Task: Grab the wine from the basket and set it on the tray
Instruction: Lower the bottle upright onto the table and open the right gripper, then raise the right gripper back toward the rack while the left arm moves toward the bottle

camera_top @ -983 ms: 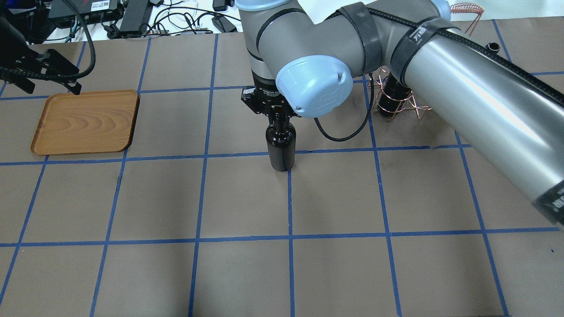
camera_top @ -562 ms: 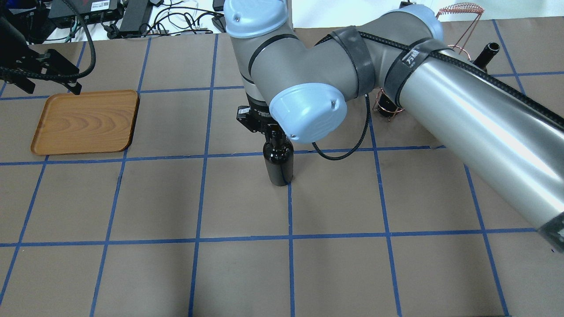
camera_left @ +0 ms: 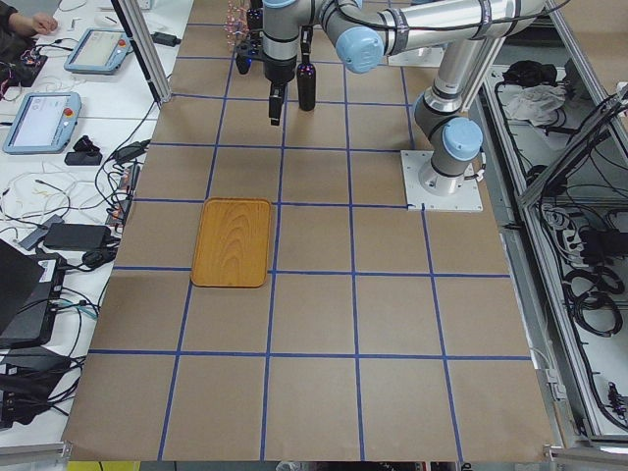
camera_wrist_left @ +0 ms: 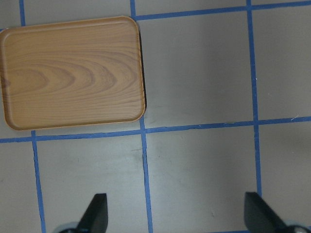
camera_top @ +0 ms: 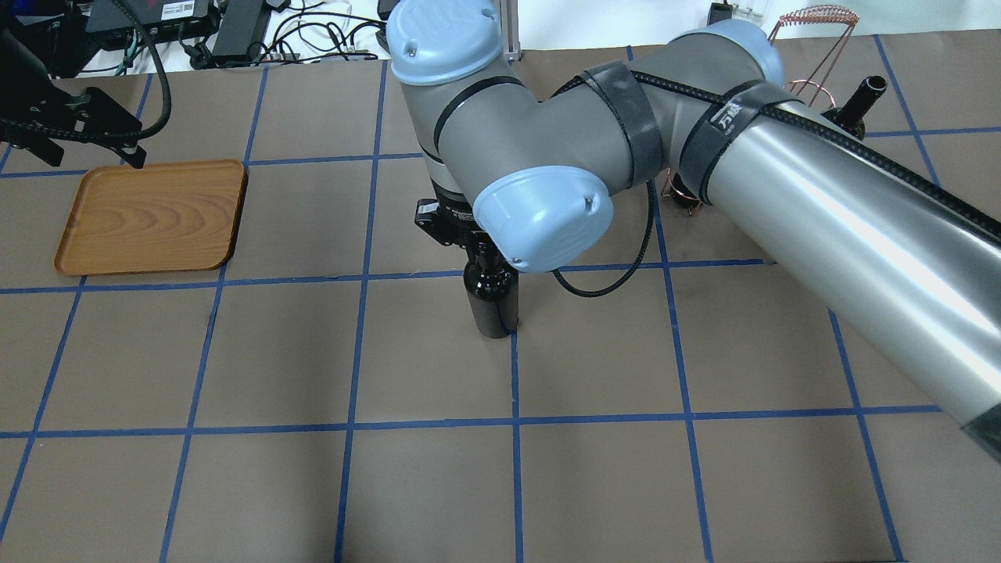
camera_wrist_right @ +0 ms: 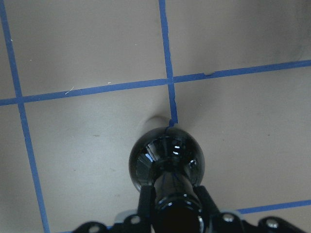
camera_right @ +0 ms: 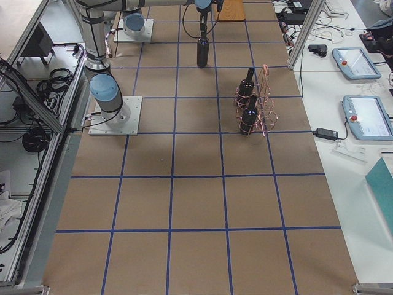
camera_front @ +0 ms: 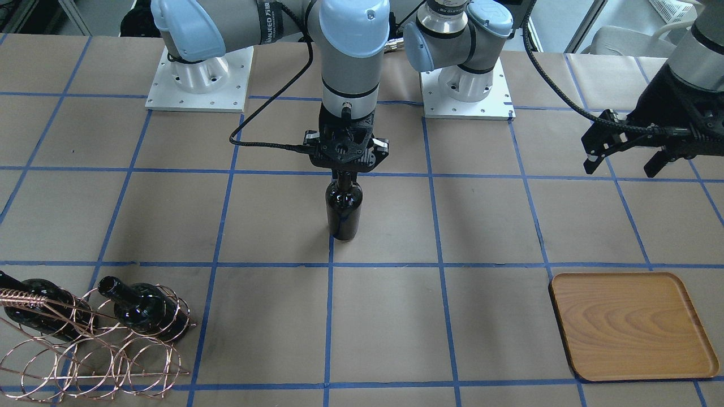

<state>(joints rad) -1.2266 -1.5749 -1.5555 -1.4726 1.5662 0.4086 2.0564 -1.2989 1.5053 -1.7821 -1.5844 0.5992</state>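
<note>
My right gripper point(camera_front: 344, 176) is shut on the neck of a near-black wine bottle point(camera_front: 344, 210) and holds it upright at the table's middle, over a crossing of blue tape lines. The right wrist view shows the bottle point(camera_wrist_right: 167, 162) from above, with fingers point(camera_wrist_right: 146, 200) on both sides of the neck. I cannot tell whether its base touches the table. The wooden tray point(camera_top: 152, 215) lies empty on the robot's left. My left gripper point(camera_top: 92, 155) hovers open and empty by the tray's far edge; the tray also shows in the left wrist view point(camera_wrist_left: 73, 73).
The copper wire basket point(camera_front: 90, 350) stands far on the robot's right with two more black bottles point(camera_front: 150, 311) point(camera_front: 31, 305) lying in it. Brown table paper with a blue tape grid lies between the held bottle and the tray.
My right arm has carried the bottle nearer the robot's side of the table. The left arm has not moved.
</note>
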